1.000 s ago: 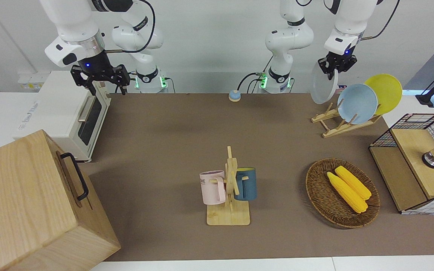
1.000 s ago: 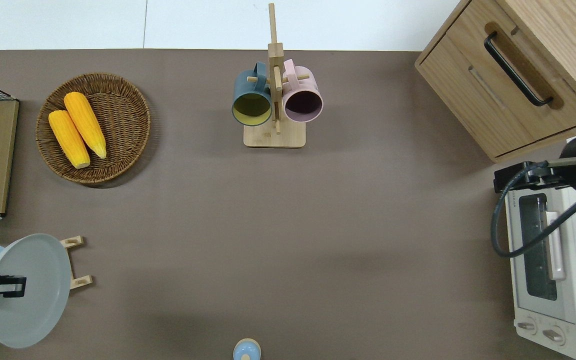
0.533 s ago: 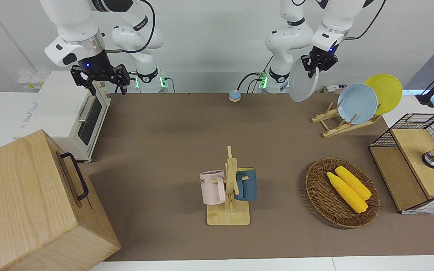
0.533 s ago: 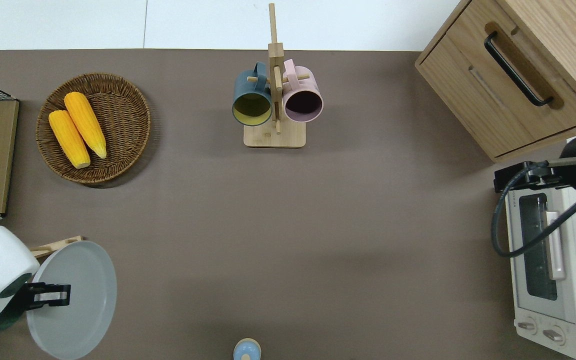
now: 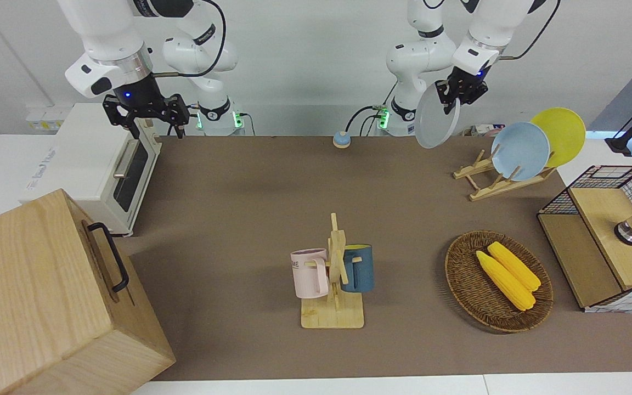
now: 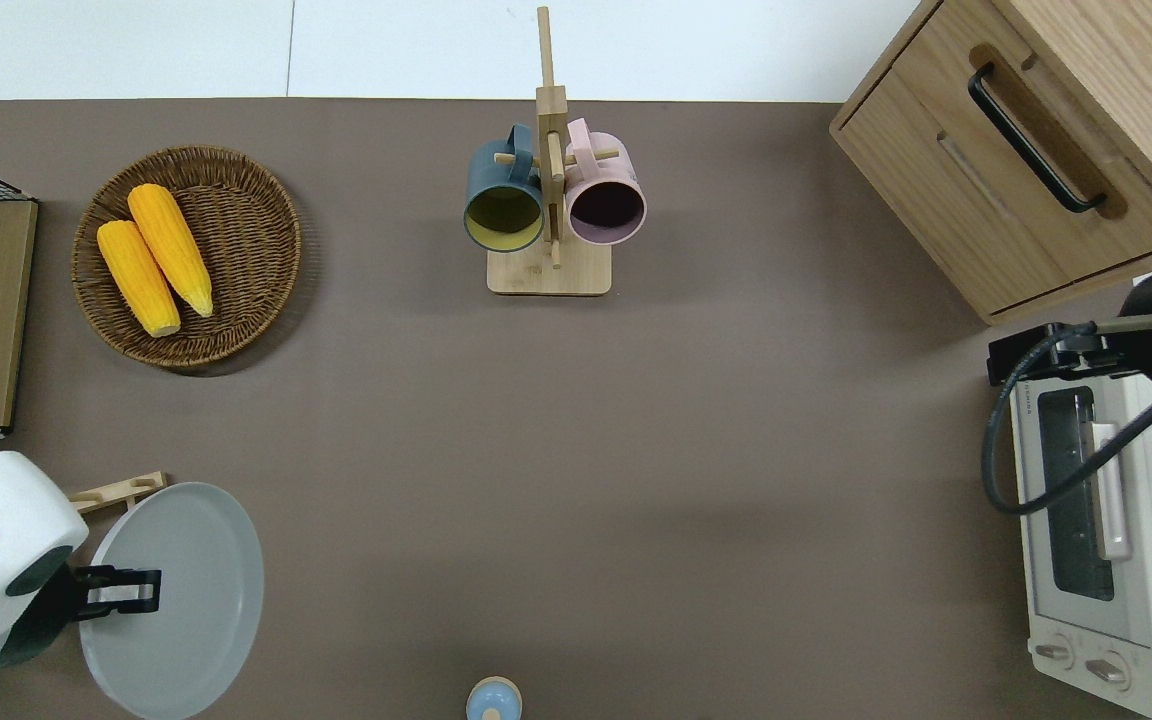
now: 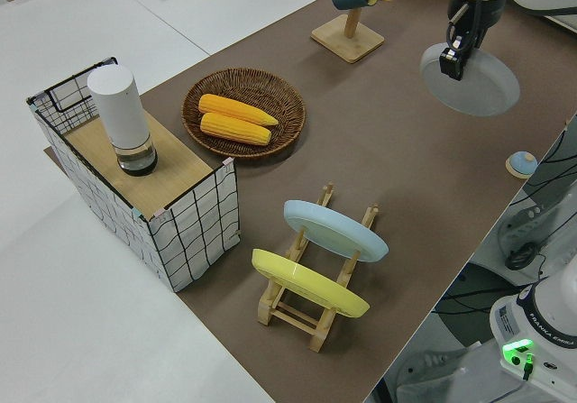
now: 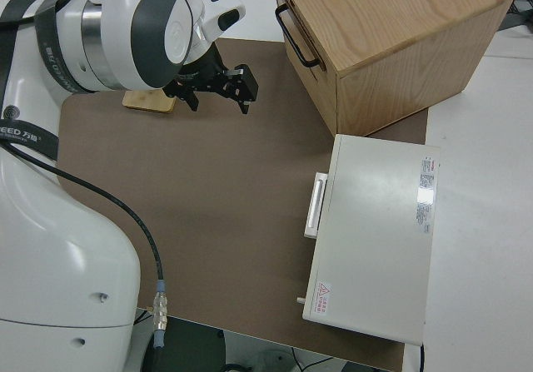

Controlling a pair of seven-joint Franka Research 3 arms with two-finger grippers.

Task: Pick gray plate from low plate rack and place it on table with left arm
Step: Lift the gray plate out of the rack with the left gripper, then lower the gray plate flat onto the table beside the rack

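The gray plate (image 5: 435, 118) (image 6: 186, 610) (image 7: 478, 86) hangs tilted in the air, gripped at its rim by my left gripper (image 5: 451, 100) (image 6: 141, 588) (image 7: 449, 64), which is shut on it. From overhead it is over the brown table (image 6: 636, 450) just beside the low plate rack (image 5: 489, 184) (image 6: 116, 490) (image 7: 270, 306), at the left arm's end. The rack still holds a light-blue plate (image 5: 520, 151) and a yellow plate (image 5: 560, 134). My right gripper (image 5: 154, 118) (image 8: 221, 85) is parked and open.
A wooden mug stand (image 5: 333, 274) with two mugs stands mid-table. A wicker basket (image 5: 458, 274) holds two corn cobs. A wire crate (image 5: 612, 236), a toaster oven (image 5: 102, 164), a wooden cabinet (image 5: 47, 296) and a small blue bell (image 5: 341, 139) stand around the edges.
My left gripper has carried the gray plate sideways toward the table's middle. The right arm has not moved.
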